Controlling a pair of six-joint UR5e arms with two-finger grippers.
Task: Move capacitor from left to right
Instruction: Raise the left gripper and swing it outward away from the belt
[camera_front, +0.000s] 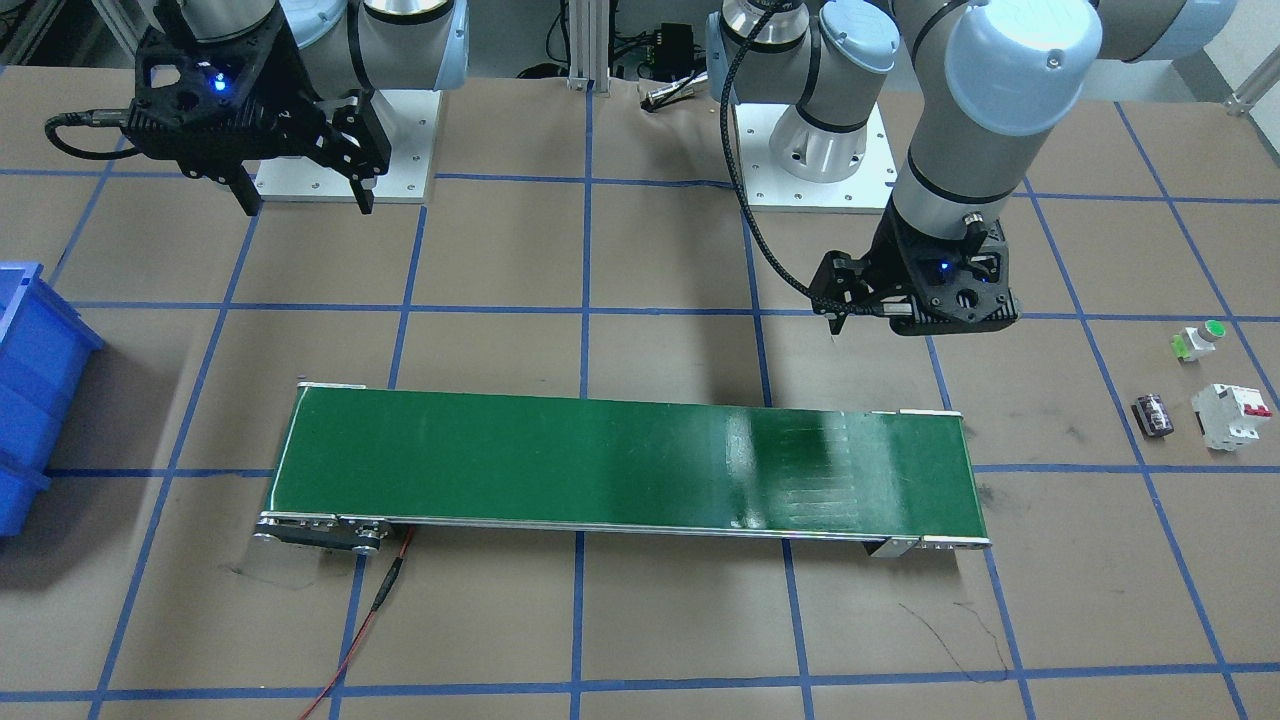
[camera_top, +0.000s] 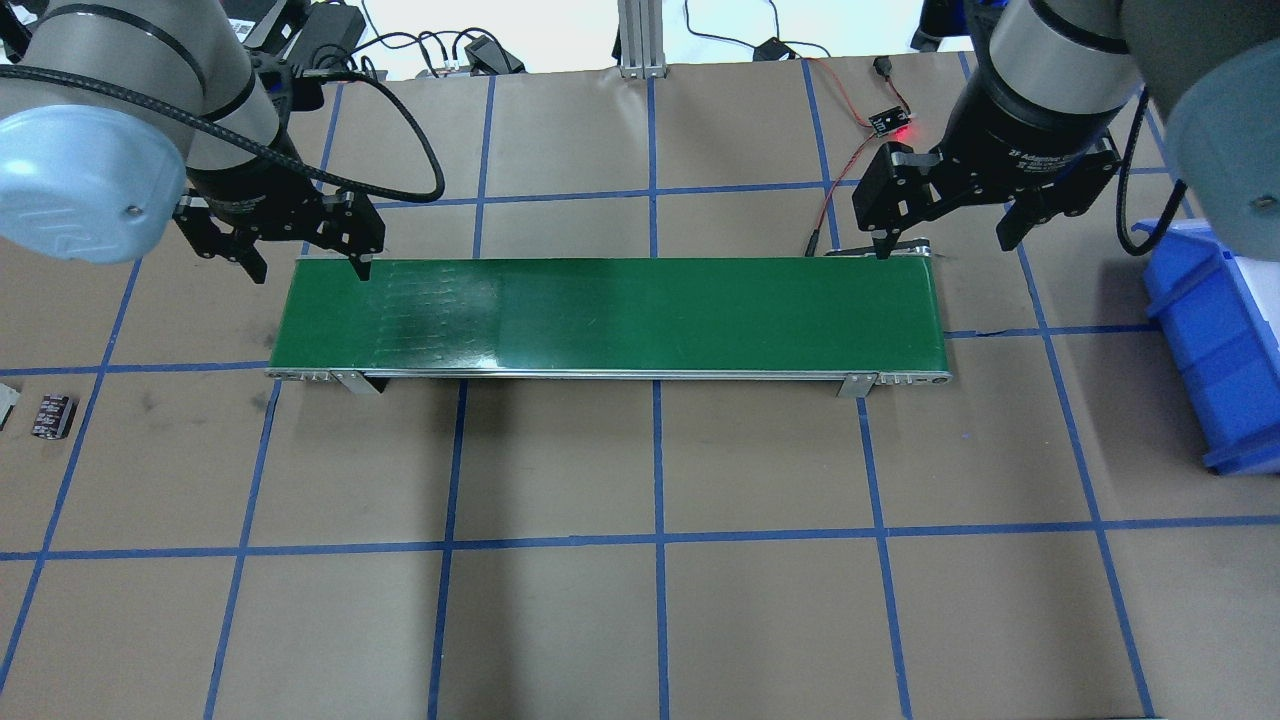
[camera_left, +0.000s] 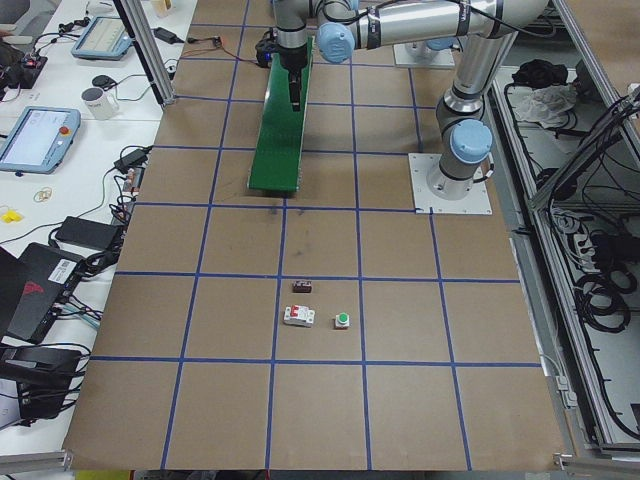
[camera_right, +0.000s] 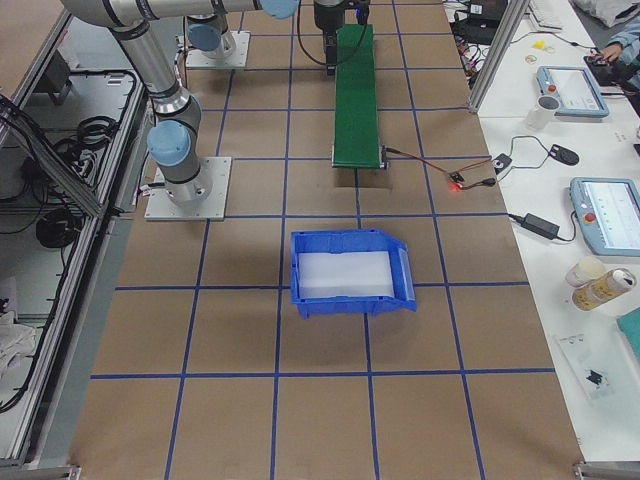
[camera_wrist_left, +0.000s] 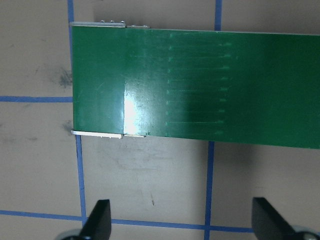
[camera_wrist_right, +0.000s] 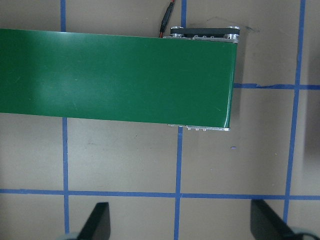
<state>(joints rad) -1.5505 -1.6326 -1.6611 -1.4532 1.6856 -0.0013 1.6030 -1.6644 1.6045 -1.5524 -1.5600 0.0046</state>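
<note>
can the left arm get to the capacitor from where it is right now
Probably yes. The left pincer hangs open and empty by the end of the conveyor, and the capacitor lies uncovered on the table on that side. The white breaker sits close beside it, so clearance may be tight.

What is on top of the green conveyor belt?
Nothing shows on the conveyor belt, only glare. The capacitor lies on the table beyond its end, beside the white breaker. The left gripper hides a sliver of the belt's edge overhead.

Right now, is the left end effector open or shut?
Open. In the left wrist view the left end effector has its fingers far apart, holding nothing.
</note>
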